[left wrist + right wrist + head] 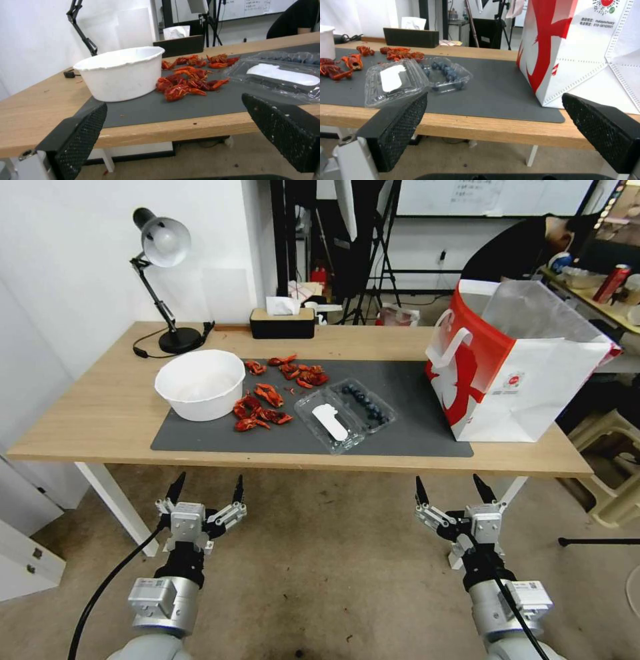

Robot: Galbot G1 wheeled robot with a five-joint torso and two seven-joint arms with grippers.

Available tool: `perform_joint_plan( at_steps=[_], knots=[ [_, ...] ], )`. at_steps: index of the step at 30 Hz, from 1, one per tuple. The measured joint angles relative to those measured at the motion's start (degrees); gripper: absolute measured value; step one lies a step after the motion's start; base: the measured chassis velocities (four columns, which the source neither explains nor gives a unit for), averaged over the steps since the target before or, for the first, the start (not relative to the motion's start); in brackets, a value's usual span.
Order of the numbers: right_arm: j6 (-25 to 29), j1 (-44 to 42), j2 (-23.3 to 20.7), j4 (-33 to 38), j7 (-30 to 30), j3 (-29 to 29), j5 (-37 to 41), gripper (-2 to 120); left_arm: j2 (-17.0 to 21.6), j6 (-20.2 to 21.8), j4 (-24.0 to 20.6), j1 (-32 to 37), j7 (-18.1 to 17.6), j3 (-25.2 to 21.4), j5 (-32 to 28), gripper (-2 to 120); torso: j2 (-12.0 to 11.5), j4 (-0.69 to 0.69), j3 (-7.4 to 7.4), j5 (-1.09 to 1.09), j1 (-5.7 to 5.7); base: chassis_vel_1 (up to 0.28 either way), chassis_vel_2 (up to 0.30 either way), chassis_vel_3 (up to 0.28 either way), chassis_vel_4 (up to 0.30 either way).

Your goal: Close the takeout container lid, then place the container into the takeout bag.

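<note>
Clear plastic takeout container [345, 414] lies fully open near the mat's [407, 400] front edge, lid [330, 423] unclosed, takeout bag [513, 363] at the table's right edge unfilled; left gripper [205, 491] and right gripper [451, 489] hover spread and empty, nothing done.

Illumination is bright, even and diffuse; shadows are soft. Head view bows at edges; wrist views slightly soft.

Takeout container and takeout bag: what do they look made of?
Takeout container: thin clear glossy plastic; blueberries show through, ribs catch glare. Takeout bag: looks like matte non-woven fabric with stitched seams; silvery, likely foil, lining.
</note>
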Motion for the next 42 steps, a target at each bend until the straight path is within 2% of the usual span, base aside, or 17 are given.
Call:
perform_joint_plan(
  at_steps=[18,20,22,24,25,27,30,33,42],
  knots=[
    [-0.18,0.03,-0.02,0.00,-0.11,-0.03,0.00,100,-0.06,0.13,-0.17,0.04,-0.16,0.26,-0.10,100,0.00,0.00,0.00,0.00,0.00,0.000,0.000,0.000,0.000],
    [-0.83,0.13,-0.10,0.03,-0.51,-0.27,-0.06,100,-0.52,1.13,-1.18,0.34,-1.18,1.50,-0.69,100,0.00,-0.01,0.00,-0.01,0.00,0.000,0.000,0.000,0.000],
    [-5.65,0.87,-0.77,0.50,-3.62,-2.40,-0.85,100,-2.56,5.18,-5.31,1.62,-5.13,6.77,-3.13,100,0.00,0.00,0.00,0.01,0.00,0.000,0.000,0.000,0.000],
    [-6.90,1.06,-0.94,0.62,-4.41,-2.91,-1.06,100,-2.99,6.01,-6.17,1.90,-5.95,7.92,-3.65,100,0.00,0.01,0.00,0.02,0.00,0.000,0.000,0.000,0.000],
    [-10.45,1.85,-1.50,0.79,-7.02,-4.51,-1.16,100,-4.48,9.02,-9.16,2.82,-8.93,11.71,-5.42,100,0.00,0.00,0.00,0.01,0.00,0.000,0.000,0.000,0.000],
    [-11.54,3.01,-1.99,-0.24,-8.54,-4.94,0.22,100,-5.91,11.54,-11.25,3.72,-11.39,15.36,-7.07,100,0.00,0.03,0.00,0.04,0.00,0.000,0.000,0.000,0.000],
    [-11.60,3.54,-2.10,-0.67,-8.71,-4.85,0.59,100,-6.17,10.84,-11.16,3.81,-11.10,16.36,-7.23,100,0.00,-0.01,0.00,0.01,0.00,0.000,0.000,0.000,0.000],
    [-11.58,3.76,-2.19,-0.84,-8.71,-4.75,0.64,100,-6.17,10.24,-10.76,3.77,-10.82,16.38,-7.20,100,0.00,0.00,0.00,0.01,0.00,0.000,0.000,0.000,0.000],
    [-11.25,5.22,-3.00,-1.23,-8.62,-3.93,1.71,100,-6.18,4.35,-5.33,1.98,-9.48,13.81,-2.49,100,0.00,0.00,0.00,0.00,0.00,0.000,0.000,0.000,0.000]
  ],
)
